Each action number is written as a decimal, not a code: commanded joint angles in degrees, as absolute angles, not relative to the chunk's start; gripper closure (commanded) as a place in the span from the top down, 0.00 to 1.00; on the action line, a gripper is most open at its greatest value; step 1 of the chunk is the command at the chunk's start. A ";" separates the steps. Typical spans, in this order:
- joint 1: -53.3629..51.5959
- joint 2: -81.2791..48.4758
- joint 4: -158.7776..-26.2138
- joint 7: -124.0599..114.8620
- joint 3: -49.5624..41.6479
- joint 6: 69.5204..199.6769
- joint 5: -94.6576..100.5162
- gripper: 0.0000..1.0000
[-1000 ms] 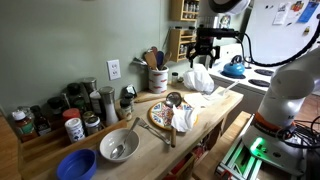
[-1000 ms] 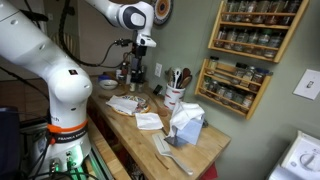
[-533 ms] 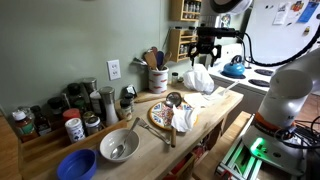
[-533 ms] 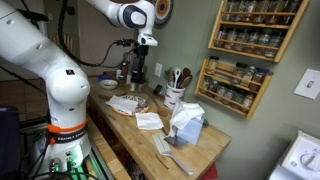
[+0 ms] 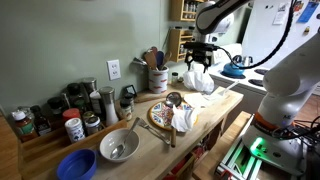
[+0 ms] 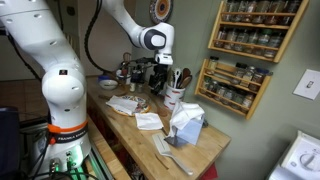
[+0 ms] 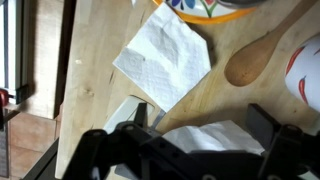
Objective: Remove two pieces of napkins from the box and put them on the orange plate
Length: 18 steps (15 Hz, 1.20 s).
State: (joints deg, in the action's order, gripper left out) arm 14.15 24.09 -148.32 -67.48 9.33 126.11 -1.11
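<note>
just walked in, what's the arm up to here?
The Franka arm's gripper hovers over the napkin box on the wooden counter. Its fingers look spread, with nothing held. One napkin is already out by the orange plate. In the wrist view it seems to lie on the counter beside the rim rather than on the plate. A second napkin has not been pulled yet.

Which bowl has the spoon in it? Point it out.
The grey bowl, next to the blue bowl in an exterior view: a spoon lies in it, while the blue one looks empty.
</note>
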 commanded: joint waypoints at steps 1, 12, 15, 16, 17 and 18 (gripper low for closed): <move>15.36 15.73 -144.21 -78.37 7.75 131.37 1.72 1.00; 11.44 3.71 -135.59 -98.02 2.07 133.76 7.46 0.98; 10.34 1.60 -134.66 -100.24 0.44 134.83 7.87 0.89; 9.95 1.08 -134.38 -100.42 -0.03 134.77 7.70 0.89; 9.59 0.54 -134.18 -100.78 -0.50 134.80 7.70 0.78; 9.23 0.13 -134.00 -100.91 -0.93 134.81 7.60 0.63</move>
